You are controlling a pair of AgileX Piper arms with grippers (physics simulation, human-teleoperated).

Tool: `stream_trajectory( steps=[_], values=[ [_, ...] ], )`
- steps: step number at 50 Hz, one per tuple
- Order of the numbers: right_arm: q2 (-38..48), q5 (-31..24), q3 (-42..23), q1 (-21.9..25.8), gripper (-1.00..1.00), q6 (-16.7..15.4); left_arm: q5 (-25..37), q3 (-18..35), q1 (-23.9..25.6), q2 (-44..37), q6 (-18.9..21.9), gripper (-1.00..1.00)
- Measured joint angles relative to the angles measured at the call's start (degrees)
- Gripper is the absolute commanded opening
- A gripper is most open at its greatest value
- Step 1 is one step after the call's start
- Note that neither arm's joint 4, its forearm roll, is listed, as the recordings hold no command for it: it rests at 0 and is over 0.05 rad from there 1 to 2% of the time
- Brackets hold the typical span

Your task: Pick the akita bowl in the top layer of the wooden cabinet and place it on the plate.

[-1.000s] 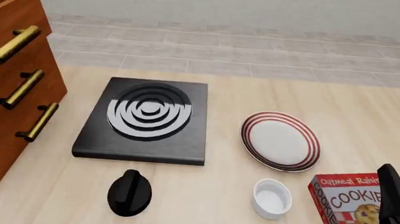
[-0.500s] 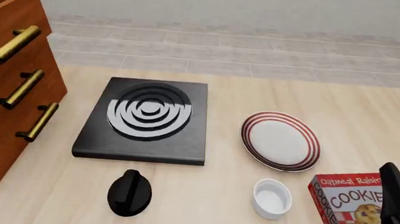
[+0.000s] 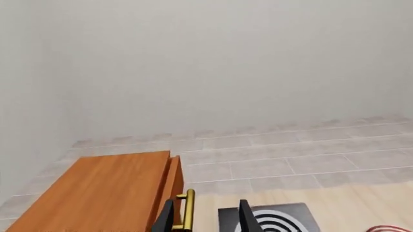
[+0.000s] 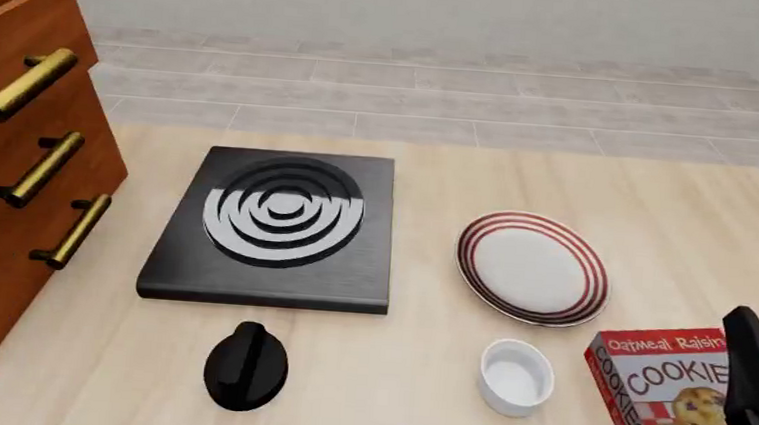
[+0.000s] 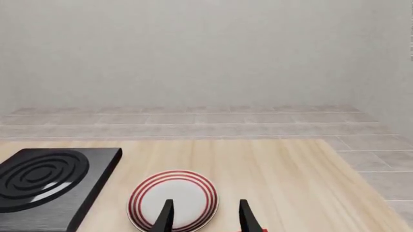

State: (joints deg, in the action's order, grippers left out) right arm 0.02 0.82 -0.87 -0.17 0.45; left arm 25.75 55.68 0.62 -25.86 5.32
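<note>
- Pulling the wooden cabinet (image 4: 15, 162) askew is the main risk; its top layer (image 4: 15, 77) looks shut, hiding the akita bowl.
- Plate (image 4: 532, 267) lies bare near a cup (image 4: 516, 377), an easy mix-up.
- Left gripper (image 3: 205, 217) and right gripper (image 5: 205, 215) both have jaws apart, empty.

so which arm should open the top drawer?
Left, probably. Its wrist view shows the left gripper open, aimed at the wooden cabinet, near the brass handle of the top layer. The right gripper hangs by the cookie box, far across the table.
</note>
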Motion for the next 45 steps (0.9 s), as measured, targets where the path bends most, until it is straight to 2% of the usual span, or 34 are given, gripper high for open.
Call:
stream_trajectory(
  steps=[9, 21, 30, 45],
  values=[
    [0.0, 0.08, -0.03, 0.02, 1.0, 0.12, 3.2, 3.23, 0.18, -3.66, 0.35, 1.0],
    [-0.01, 0.27, -0.14, -0.24, 1.0, 0.22, 7.13, 7.46, 0.63, -7.52, -1.73, 1.0],
    [-0.01, 0.31, -0.19, -0.34, 1.0, 0.25, 10.4, 9.01, 0.43, -10.27, -3.36, 1.0],
    [0.0, 0.14, -0.42, -0.3, 1.0, 0.14, 16.85, 11.25, -0.29, -13.44, -3.65, 1.0]
  ],
)
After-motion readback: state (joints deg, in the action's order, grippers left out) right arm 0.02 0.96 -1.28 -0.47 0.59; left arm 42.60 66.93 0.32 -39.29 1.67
